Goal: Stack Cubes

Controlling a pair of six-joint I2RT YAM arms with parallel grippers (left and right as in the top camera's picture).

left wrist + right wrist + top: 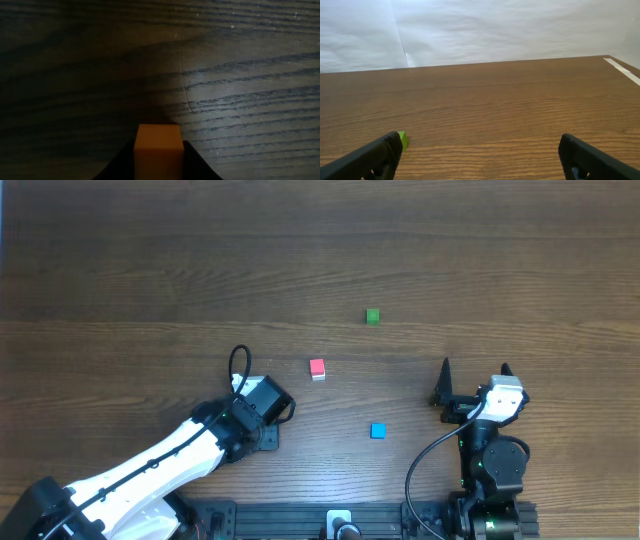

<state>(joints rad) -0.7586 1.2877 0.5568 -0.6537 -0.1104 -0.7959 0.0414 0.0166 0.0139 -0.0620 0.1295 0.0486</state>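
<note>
Green cube (372, 316) far, pink cube (317, 368) in the middle and blue cube (377, 431) near lie well apart on a brown wood-grain table (150, 260), with a white wall (495, 30) behind. The left gripper (158, 155) pinches an orange cube (158, 147) between its fingers. The right gripper (474, 380) is spread wide and holds nothing; the green cube lies far-left of it.

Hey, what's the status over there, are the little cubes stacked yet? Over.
Left gripper shut on orange cube. Right gripper open. Red cube, green cube, blue cube apart on table, red one stacked on white cube. Nothing in the way.
</note>
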